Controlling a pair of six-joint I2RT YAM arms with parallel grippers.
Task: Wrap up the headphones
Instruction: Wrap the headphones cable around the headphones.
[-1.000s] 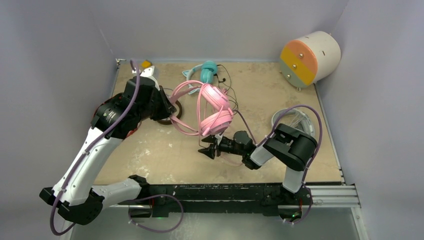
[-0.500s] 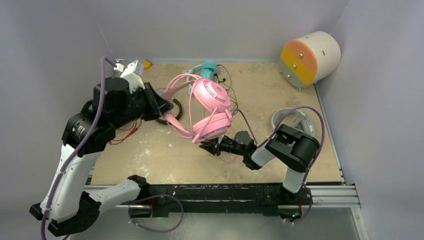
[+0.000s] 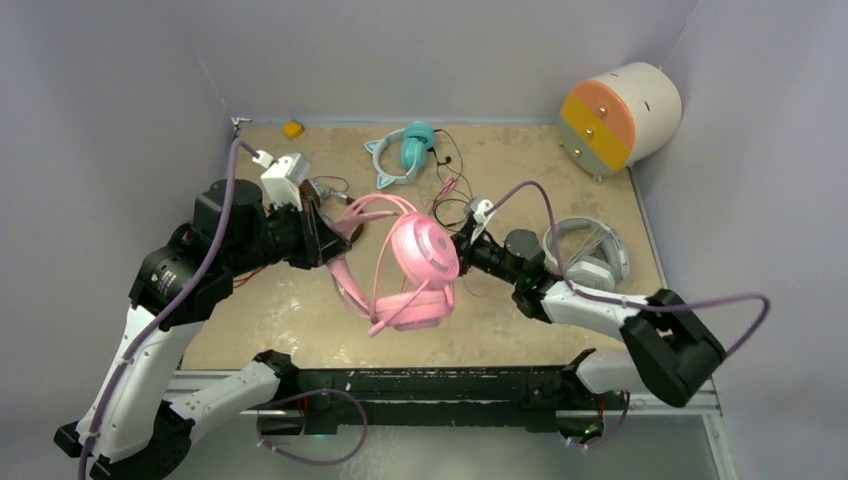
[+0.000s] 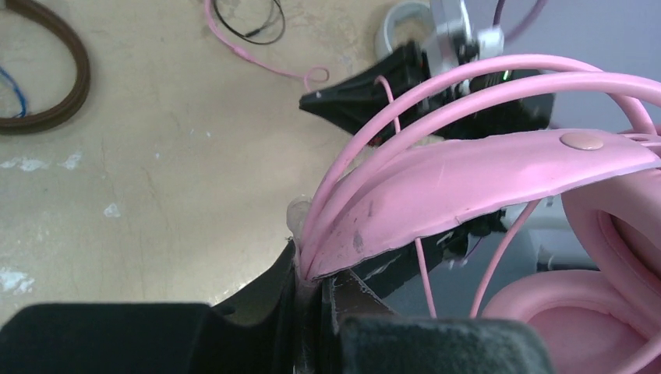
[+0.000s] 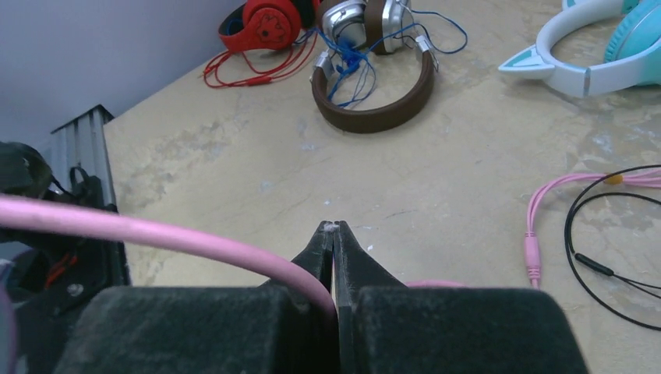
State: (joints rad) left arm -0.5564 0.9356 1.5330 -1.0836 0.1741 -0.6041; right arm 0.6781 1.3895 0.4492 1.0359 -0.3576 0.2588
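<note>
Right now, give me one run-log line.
left fingers: shut on pink headphones | right fingers: shut on pink cable | cable: not yet wrapped

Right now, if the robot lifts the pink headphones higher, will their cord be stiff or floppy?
Probably floppy: the cord curves loosely into the right jaws. The headband looks stiffer, likely keeping its arch while pinched by the left jaws.

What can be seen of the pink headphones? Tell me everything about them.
The pink headphones are an over-ear pair with glossy, plastic-looking round cups, padded cushions, two thin tube arches and a wide flat inner band. They hang tilted above the table, one cup facing up and the other lower. The left gripper is clamped on the band and arches. The right gripper is shut on their pink cable.
</note>
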